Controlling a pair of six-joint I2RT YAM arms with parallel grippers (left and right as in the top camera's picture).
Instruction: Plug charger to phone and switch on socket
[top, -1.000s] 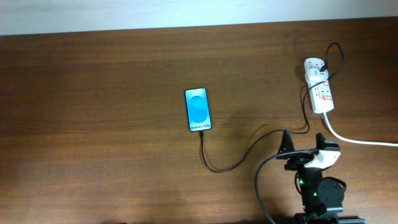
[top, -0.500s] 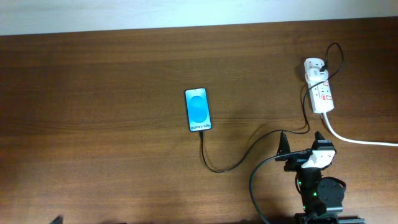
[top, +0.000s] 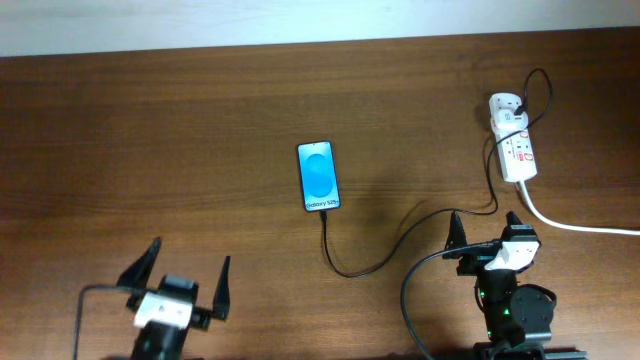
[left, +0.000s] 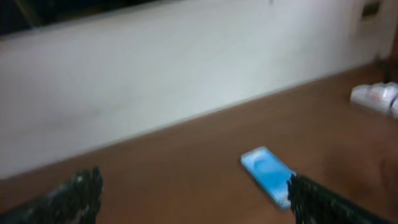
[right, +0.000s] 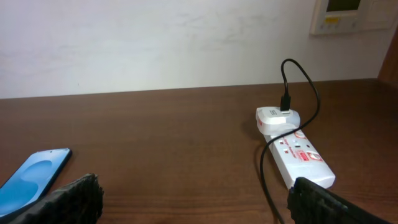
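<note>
The phone (top: 318, 176) lies flat mid-table with its blue screen up; it also shows in the left wrist view (left: 268, 174) and the right wrist view (right: 31, 180). The black charger cable (top: 390, 252) runs from the phone's near end across to the white socket strip (top: 513, 150) at the far right, where its adapter sits plugged in. The socket shows in the right wrist view (right: 295, 149). My left gripper (top: 178, 275) is open and empty near the front left edge. My right gripper (top: 483, 232) is open and empty, near the cable, short of the socket.
The socket's thick white cord (top: 580, 227) runs off the right edge of the table. A white wall (right: 155, 43) stands behind the table, with a wall panel (right: 348, 15) at upper right.
My left arm has come into the overhead view at the front left, where it was not seen before. The right gripper has held still.
</note>
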